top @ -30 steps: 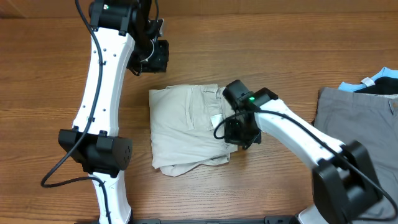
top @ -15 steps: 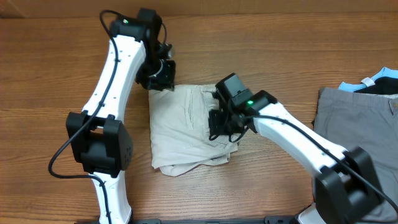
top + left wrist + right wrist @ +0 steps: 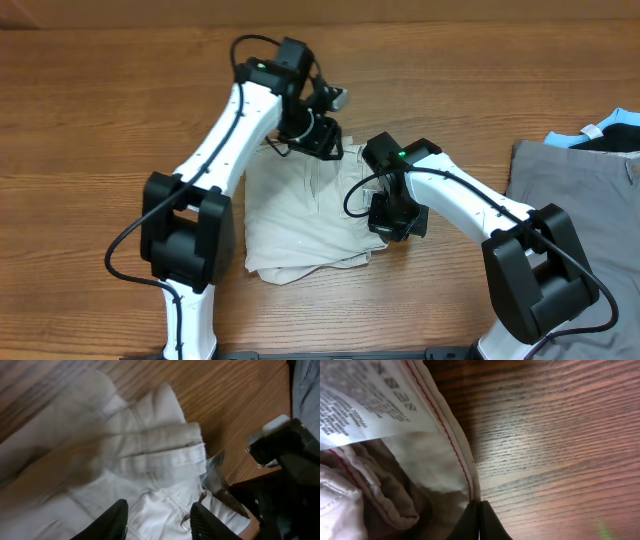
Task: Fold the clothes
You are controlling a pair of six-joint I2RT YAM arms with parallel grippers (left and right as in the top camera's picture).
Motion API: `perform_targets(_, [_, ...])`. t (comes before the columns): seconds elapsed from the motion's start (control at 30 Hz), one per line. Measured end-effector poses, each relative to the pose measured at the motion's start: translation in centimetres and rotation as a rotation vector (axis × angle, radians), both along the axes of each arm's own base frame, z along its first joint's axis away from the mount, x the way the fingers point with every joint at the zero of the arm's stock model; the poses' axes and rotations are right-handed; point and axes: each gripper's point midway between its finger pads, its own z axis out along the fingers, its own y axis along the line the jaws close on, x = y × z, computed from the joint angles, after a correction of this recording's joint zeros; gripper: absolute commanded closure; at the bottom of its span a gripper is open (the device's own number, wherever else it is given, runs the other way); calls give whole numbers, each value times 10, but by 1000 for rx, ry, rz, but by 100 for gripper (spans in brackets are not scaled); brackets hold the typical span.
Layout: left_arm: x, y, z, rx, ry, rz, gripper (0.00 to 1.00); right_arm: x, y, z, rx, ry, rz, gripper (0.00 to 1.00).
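Observation:
The beige shorts (image 3: 290, 215) lie folded in a rough rectangle at the middle of the wooden table. My left gripper (image 3: 325, 138) hovers over their far right corner. In the left wrist view its fingers (image 3: 162, 522) are open above the waistband (image 3: 165, 450), holding nothing. My right gripper (image 3: 395, 215) is at the shorts' right edge. In the right wrist view its fingers (image 3: 479, 520) are shut together on the shorts' seamed edge (image 3: 457, 445), beside the white printed tag (image 3: 365, 400).
A grey garment (image 3: 565, 190) lies at the right edge of the table, with a black and light-blue garment (image 3: 610, 130) behind it. Bare wood (image 3: 560, 435) lies just right of the shorts.
My left arm has swung right, from near the shorts' top left corner to over their top right corner. My right gripper went left onto the shorts and came back to their right edge.

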Motion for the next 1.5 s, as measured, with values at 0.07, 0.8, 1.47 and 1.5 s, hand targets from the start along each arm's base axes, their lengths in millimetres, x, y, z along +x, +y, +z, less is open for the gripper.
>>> perform_targets(0.07, [-5,-5,-5,11,1,-18,60,-1,5,0,31,7,10,96])
perform_targets(0.8, [26,-21,-37,-46,-153,21,59,13,65,59,415,-156,130,96])
perform_targets(1.47, [24,-19,-71,-17,-82,38,60,33,22,59,270,-238,143,96])
perform_targets(1.5, [24,-19,-71,-18,-82,40,60,36,28,67,309,-263,152,96])
